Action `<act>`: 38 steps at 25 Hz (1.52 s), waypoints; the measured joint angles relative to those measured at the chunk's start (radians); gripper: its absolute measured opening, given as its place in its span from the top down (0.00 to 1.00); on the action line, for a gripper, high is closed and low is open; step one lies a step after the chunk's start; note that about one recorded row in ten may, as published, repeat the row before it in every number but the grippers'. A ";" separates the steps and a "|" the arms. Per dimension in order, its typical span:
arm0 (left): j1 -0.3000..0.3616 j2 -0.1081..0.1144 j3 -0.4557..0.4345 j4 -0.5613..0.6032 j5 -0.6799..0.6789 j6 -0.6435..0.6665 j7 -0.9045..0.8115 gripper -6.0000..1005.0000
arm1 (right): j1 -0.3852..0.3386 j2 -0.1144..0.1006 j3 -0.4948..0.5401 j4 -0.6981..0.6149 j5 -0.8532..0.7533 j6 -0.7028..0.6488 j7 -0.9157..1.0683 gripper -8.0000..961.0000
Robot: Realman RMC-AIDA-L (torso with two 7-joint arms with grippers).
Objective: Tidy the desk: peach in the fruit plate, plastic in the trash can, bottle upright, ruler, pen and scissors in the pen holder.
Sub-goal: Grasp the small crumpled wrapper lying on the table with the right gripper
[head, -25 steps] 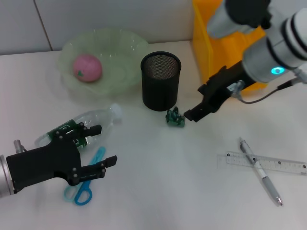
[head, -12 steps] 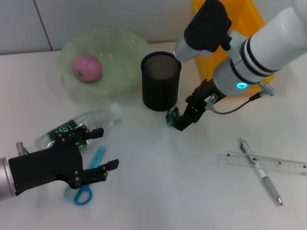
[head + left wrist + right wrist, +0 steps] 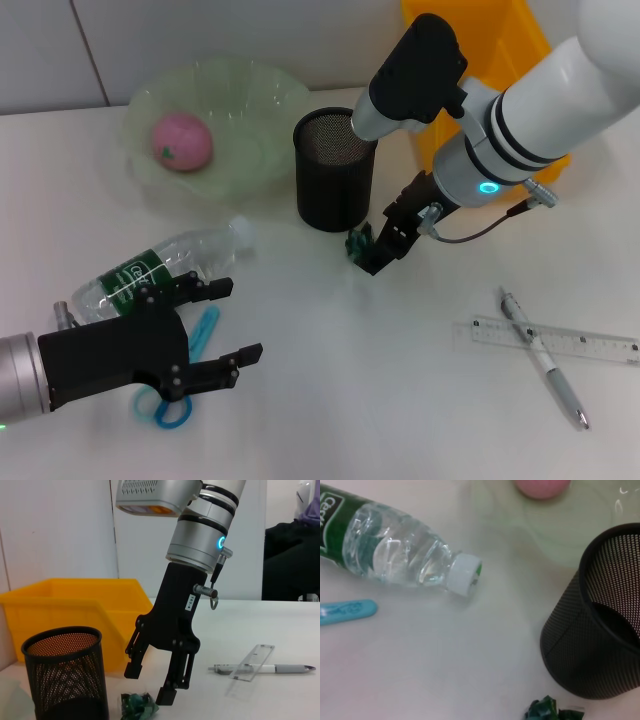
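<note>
Pen holder (image 3: 335, 170) crowds plastic scrap (image 3: 360, 243); open table (image 3: 400, 370) toward ruler (image 3: 545, 338).

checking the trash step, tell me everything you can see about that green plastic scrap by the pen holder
The green plastic scrap is a small crumpled wad of dark green, shiny film with a few pale glints. It lies on the white desk just in front of the black mesh pen holder, close to its base. The right gripper stands open right over it, one finger on either side, not yet closed. It is not in any bin.
</note>
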 joint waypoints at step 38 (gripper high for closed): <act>-0.004 -0.001 -0.002 -0.004 0.023 -0.006 0.002 0.23 | 0.061 -0.001 -0.016 0.151 0.054 0.108 -0.007 0.47</act>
